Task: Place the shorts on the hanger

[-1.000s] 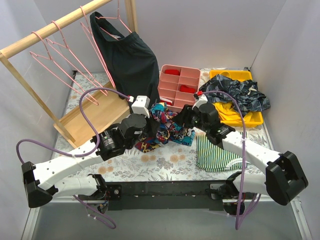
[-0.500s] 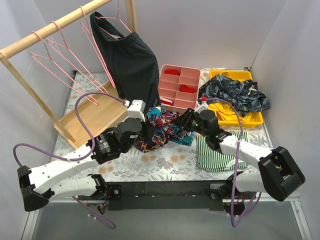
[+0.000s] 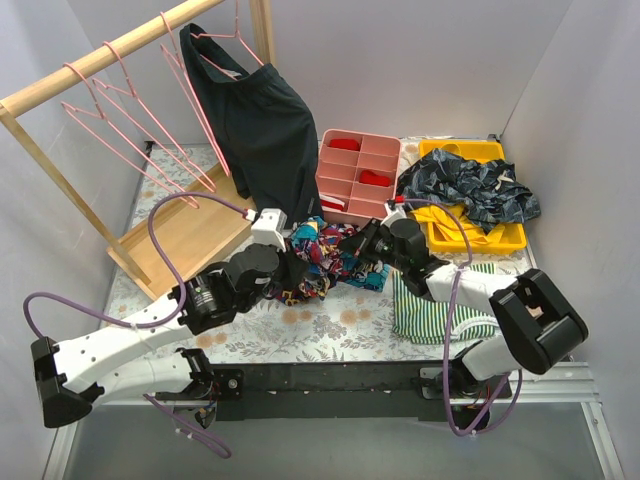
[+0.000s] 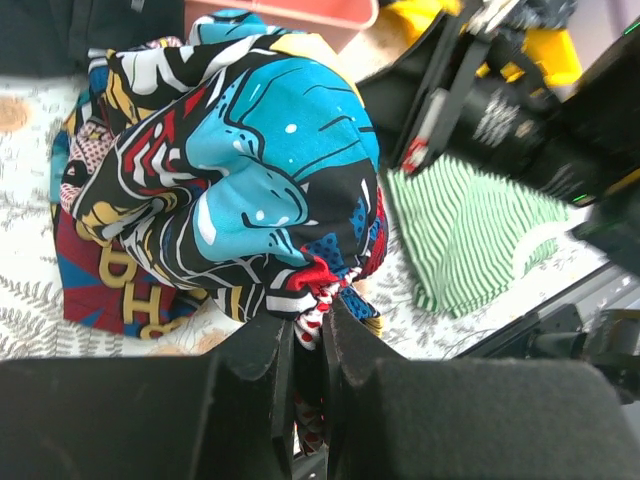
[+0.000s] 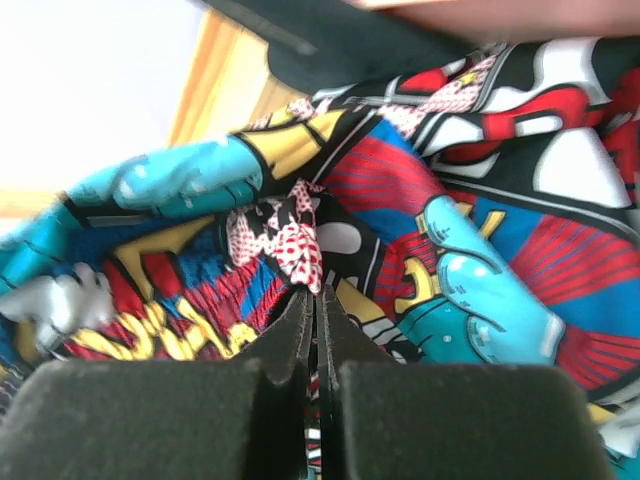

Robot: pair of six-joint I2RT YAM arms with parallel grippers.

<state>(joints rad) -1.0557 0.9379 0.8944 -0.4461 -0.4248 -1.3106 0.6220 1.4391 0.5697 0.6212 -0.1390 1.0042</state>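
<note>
Shorts (image 4: 250, 180) sit bunched, pinched by left fingers (image 4: 250, 390) and right fingers (image 5: 275, 400).

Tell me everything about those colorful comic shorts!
The shorts are soft cloth printed with comic pictures in red, blue, yellow, black and white, with cartoon letters. They are bunched in a crumpled heap on the flowery table, in front of the pink tray. The left gripper pinches a gathered red-and-white edge, and the right gripper pinches a dotted fold.
</note>
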